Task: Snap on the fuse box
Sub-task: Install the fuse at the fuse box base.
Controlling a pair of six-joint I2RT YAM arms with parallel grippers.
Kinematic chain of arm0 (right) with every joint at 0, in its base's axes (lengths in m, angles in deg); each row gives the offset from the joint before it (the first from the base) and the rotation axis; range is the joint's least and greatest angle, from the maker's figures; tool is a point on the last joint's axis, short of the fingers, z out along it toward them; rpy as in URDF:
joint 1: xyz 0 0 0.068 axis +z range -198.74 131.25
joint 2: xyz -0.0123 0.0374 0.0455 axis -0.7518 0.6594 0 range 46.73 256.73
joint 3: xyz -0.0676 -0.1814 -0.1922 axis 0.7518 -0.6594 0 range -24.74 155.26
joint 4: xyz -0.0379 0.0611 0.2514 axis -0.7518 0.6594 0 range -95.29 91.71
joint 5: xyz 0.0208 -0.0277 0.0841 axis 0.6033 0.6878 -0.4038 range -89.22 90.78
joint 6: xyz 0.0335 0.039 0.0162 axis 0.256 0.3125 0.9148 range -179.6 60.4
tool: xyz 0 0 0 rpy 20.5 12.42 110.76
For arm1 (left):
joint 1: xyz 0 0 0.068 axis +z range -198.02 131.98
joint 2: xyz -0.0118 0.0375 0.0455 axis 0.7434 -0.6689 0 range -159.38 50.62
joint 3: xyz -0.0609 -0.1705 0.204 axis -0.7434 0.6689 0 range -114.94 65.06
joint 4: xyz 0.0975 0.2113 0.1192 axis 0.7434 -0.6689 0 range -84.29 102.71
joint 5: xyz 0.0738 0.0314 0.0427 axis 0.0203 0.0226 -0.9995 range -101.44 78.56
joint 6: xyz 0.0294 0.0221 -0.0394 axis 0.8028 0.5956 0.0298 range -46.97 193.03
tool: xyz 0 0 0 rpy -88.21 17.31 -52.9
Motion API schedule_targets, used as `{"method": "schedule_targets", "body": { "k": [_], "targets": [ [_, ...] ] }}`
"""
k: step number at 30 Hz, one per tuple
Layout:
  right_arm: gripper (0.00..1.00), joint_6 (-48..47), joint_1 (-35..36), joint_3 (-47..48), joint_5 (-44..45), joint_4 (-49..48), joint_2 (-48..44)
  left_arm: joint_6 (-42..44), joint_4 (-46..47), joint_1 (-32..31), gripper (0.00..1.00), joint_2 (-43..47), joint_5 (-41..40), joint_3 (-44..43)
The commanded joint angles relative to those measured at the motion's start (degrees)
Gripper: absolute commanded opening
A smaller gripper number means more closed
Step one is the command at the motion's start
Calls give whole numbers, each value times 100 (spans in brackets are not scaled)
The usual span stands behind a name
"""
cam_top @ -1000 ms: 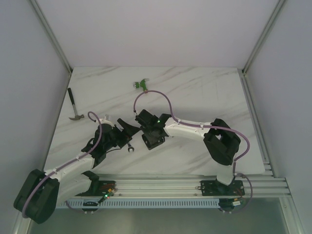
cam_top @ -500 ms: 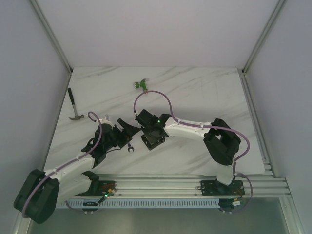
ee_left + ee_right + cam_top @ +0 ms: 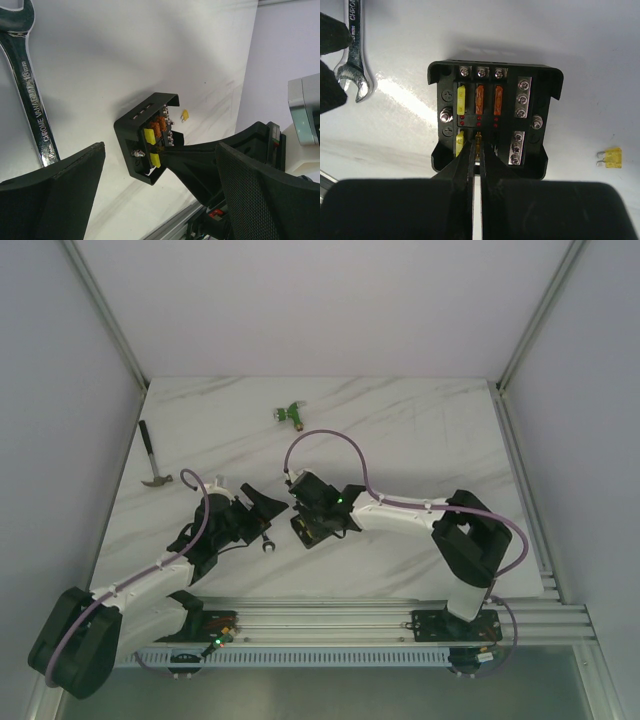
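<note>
On the marble table [image 3: 430, 430], toward its near side and left of centre, the fuse box [image 3: 495, 69] lay flat, face up, with its interior exposed. 2 yellow fuses [image 3: 461, 98] stood in its left column, and 2 orange fuses [image 3: 480, 98] sat beside them in the upper row.

The right gripper [image 3: 478, 150] reached down into the box over 1 edge. Its fingers were pressed together, pinching a third orange fuse [image 3: 478, 141] at the middle slot of the lower row, just beside the lower yellow fuse.

The left gripper [image 3: 267, 506] hovered just left of the box with its fingers spread wide. It held nothing and touched neither the box nor the other gripper. In its wrist view the box appeared between its 2 fingers, farther out.

A combination wrench [image 3: 30, 85], stamped chrome vanadium, lay on the table near the box's left side, apart from it. 1 loose yellow fuse [image 3: 611, 157] lay on the bare surface near the box's opposite side, not touching it. A hammer [image 3: 152, 465] lay at the table's left edge, and a green connector [image 3: 291, 413] lay toward the far side, both well apart from the box.
</note>
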Motion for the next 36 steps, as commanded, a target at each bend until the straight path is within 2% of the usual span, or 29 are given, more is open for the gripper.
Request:
{"method": "schedule_targets", "body": {
  "k": [1, 8, 12, 15, 20, 21, 26, 33, 36],
  "targets": [
    [0, -126, 18, -556, 51, 1182, 985, -12, -95, 25, 100, 99, 75, 41],
    [0, -362, 20, 232, 330, 1396, 1785, -13, -158, 25, 100, 133, 33, 48],
    [0, -400, 25, 274, 311, 1497, 1922, -1, -156, 27, 100, 116, 15, 40],
    [0, -349, 34, 172, 375, 1510, 1826, 1, -156, 25, 100, 105, 19, 36],
    [0, -314, 37, 314, 242, 1374, 1156, 0, -162, 32, 100, 146, 45, 41],
    [1, -331, 32, 396, 179, 1336, 1047, -7, -170, 26, 100, 155, 50, 41],
    [19, -406, 37, 784, 66, 1223, 624, -10, -224, 25, 100, 222, 62, 45],
    [25, -479, 37, 985, -76, 1119, 309, -17, -290, 9, 100, 263, 107, 44],
    [26, -464, 36, 949, -94, 1085, 159, -18, -314, 2, 96, 226, 114, 43]
  ]
}}
